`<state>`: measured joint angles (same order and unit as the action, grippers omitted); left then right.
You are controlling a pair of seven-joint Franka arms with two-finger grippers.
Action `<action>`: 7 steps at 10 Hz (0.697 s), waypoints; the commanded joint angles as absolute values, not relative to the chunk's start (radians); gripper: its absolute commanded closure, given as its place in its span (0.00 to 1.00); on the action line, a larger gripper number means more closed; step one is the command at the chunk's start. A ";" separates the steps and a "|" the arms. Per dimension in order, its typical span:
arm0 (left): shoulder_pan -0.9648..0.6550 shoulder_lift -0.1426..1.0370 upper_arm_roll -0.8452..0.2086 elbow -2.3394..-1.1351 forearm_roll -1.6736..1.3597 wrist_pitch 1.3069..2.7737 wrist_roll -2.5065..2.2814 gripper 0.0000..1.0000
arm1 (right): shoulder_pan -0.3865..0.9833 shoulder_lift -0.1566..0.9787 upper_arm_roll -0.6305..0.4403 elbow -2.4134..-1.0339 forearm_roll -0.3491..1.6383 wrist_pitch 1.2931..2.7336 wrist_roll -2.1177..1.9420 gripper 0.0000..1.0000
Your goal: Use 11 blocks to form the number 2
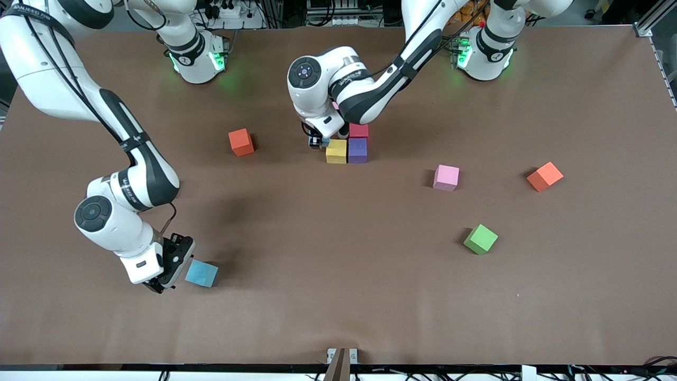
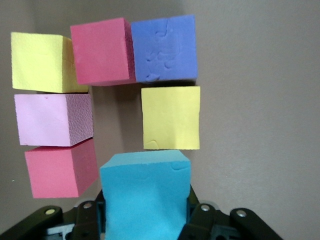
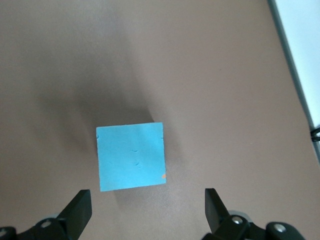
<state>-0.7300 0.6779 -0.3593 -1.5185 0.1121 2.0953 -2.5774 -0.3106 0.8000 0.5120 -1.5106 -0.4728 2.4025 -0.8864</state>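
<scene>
The blocks [image 2: 105,100] sit in a partial figure at upper centre of the front view. The left gripper [image 2: 145,220], jaws clamped on a light blue block [image 2: 145,195], could nudge the neighbouring yellow block [image 2: 171,117]. Lower left, the right gripper [image 3: 147,210], jaws apart, might push its blue block [image 3: 131,156] askew.

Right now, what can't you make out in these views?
- Front view: the left arm covers most of the block cluster; only the yellow, purple and red blocks show.
- Front view: the left hand is mostly under its wrist.
- Left wrist view: the held blue block is cut off by the frame edge.
- Purple's pair: not visible in any view.
</scene>
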 commanded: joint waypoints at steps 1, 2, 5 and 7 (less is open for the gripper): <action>-0.756 0.715 -0.342 -1.483 0.094 2.124 -2.606 1.00 | -0.284 0.853 0.511 -1.471 -0.489 2.396 -0.890 0.00; -0.765 0.721 -0.342 -1.483 0.095 2.134 -2.612 1.00 | -0.276 0.857 0.511 -1.471 -0.489 2.398 -0.890 0.00; -0.787 0.742 -0.327 -1.482 0.100 2.146 -2.632 1.00 | -0.232 0.870 0.473 -1.468 -0.489 2.414 -0.888 0.00; -0.837 0.758 -0.269 -1.480 0.097 2.157 -2.635 1.00 | -0.219 0.882 0.465 -1.459 -0.488 2.418 -0.887 0.00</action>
<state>-0.7925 0.7402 -0.3110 -1.5035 0.1121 2.1487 -2.6140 -0.2360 0.8511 0.4743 -1.5019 -0.4730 2.4158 -0.8889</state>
